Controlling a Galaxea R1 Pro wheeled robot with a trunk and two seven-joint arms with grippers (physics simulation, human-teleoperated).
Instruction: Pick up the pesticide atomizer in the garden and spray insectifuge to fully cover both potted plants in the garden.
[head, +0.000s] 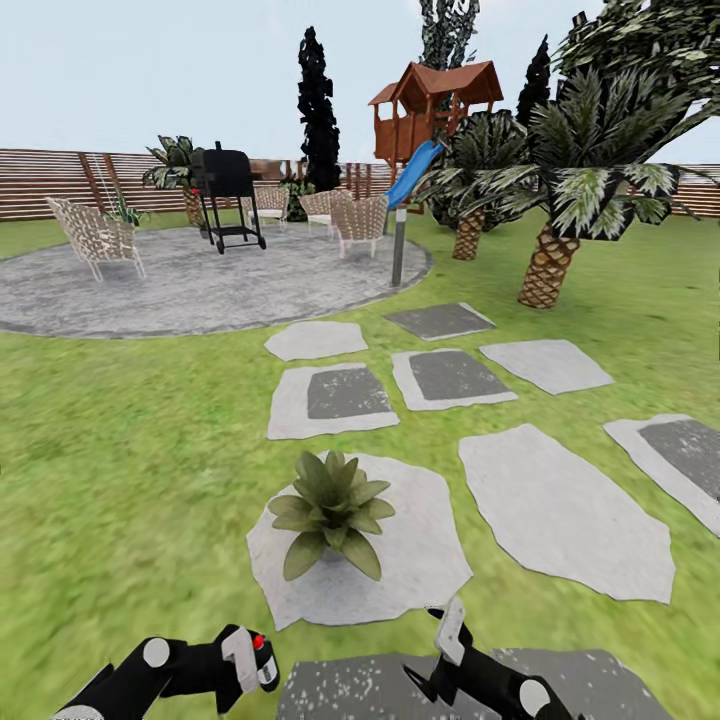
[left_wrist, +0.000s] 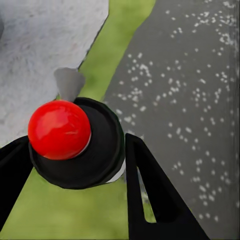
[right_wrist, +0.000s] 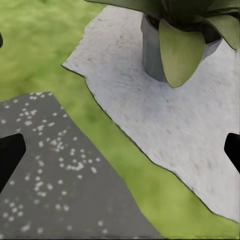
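Head view: we held the pesticide atomizer (head: 262, 660) in our left gripper (head: 243, 664), the potted plant (head: 331, 510) just ahead on a pale paver (head: 420, 560).

Left wrist view: jaws clamped either side of the atomizer's red-knobbed cap (left_wrist: 60, 129); we judged its nozzle needed turning plantward.

Right wrist view: jaws stood apart, empty, near the pot (right_wrist: 152, 52).

**Behind the lawn**

A black grill (head: 226, 195) stands on the round patio (head: 190, 285), with wicker chairs (head: 95, 236) around it. A wooden playhouse (head: 435, 105) with a blue slide (head: 412, 172) rises near the palms (head: 560, 215). A slatted fence (head: 60, 180) closes the back.
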